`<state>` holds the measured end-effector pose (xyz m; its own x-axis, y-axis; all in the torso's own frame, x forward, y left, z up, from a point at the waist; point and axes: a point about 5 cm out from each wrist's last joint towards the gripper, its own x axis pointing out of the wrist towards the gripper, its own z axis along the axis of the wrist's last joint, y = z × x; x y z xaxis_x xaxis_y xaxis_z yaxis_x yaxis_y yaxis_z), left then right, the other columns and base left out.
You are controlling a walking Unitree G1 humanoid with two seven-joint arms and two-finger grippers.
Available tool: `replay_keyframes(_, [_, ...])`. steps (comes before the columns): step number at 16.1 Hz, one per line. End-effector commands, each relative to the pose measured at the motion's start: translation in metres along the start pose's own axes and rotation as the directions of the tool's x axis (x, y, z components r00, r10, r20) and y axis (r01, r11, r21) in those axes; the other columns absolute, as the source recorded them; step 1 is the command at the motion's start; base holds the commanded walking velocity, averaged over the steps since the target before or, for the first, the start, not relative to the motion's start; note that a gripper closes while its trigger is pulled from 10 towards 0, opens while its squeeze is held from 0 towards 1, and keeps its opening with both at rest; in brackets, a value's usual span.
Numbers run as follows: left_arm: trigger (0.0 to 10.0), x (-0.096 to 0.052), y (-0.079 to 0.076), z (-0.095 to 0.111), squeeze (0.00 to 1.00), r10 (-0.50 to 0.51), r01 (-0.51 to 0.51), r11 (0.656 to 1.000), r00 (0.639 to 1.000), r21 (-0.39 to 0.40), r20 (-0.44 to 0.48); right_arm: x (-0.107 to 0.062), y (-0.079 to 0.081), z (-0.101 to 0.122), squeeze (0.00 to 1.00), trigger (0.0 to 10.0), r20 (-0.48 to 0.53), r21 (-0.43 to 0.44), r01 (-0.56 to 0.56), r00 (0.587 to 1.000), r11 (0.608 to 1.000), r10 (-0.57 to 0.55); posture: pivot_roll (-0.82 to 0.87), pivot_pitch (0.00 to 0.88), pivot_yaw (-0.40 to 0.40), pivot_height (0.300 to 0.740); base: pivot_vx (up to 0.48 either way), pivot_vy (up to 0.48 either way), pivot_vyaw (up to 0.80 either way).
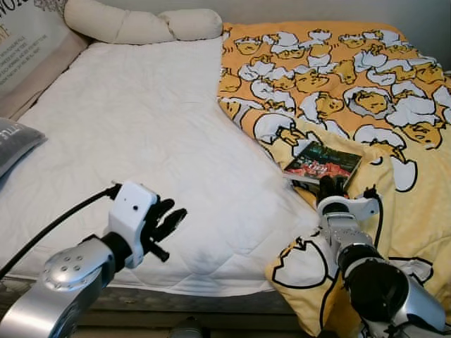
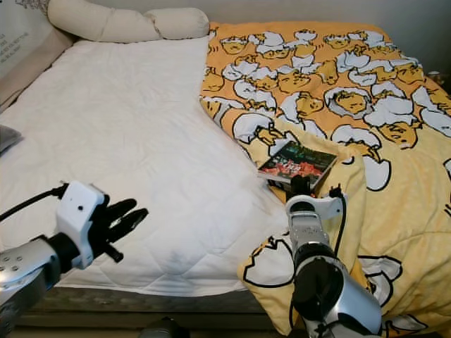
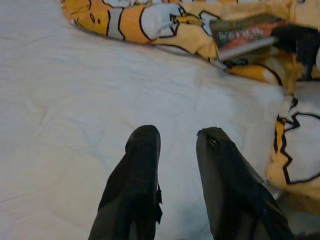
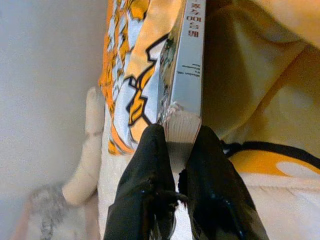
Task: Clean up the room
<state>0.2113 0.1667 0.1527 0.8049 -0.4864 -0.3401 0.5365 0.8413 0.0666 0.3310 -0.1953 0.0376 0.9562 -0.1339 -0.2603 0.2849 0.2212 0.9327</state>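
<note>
A book [image 1: 323, 163] with a dark green and red cover lies on the folded edge of the yellow cartoon blanket [image 1: 366, 98]. My right gripper [image 1: 330, 186] reaches to the book's near edge; in the right wrist view its fingers [image 4: 150, 160] are clamped on the book's [image 4: 186, 75] page edge. My left gripper [image 1: 168, 224] hovers open over the white mattress [image 1: 127, 120] near its front edge; in the left wrist view both black fingers [image 3: 140, 170] stand apart with nothing between them.
A cream bolster pillow [image 1: 141, 24] lies at the bed's head. A printed cushion [image 1: 28, 42] leans at the far left, with a grey pillow [image 1: 14, 144] below it. The blanket hangs over the bed's front edge [image 1: 310, 282].
</note>
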Motion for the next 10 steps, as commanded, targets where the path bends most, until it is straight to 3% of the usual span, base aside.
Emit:
replay_keyframes(1, [10.0, 0.004, 0.002, 0.001, 0.00, 0.015, -0.016, 1.000, 1.000, 0.009, 0.011, 0.000, 0.004, -0.008, 0.00, 0.0, -0.051, -0.039, -0.045, 0.998, 0.998, 0.043, 0.30, 0.000, 0.021, 0.740, 0.000, 0.000, 0.00])
replay_keyframes(4, [10.0, 0.020, 0.012, 0.006, 0.00, 0.066, -0.064, 0.998, 0.995, -0.027, 0.072, -0.006, 0.005, -0.017, 0.00, 0.0, -0.181, -0.123, -0.208, 0.966, 0.970, 0.184, 0.24, 0.000, 0.006, 0.740, 0.000, 0.000, 0.00])
replay_keyframes(7, [10.0, 0.033, 0.020, 0.011, 0.00, 0.085, -0.080, 0.995, 0.990, -0.055, 0.111, -0.010, 0.009, -0.006, 0.00, 0.0, -0.212, -0.137, -0.308, 0.937, 0.941, 0.276, 0.19, 0.000, 0.011, 0.740, 0.000, 0.000, 0.00])
replay_keyframes(10, [10.0, 0.049, 0.031, 0.014, 0.00, 0.108, -0.098, 0.992, 0.985, -0.085, 0.132, -0.022, 0.037, 0.000, 0.00, 0.0, -0.340, -0.169, -0.537, 0.819, 0.826, 0.463, 0.13, 0.000, 0.028, 0.740, 0.000, 0.000, 0.00])
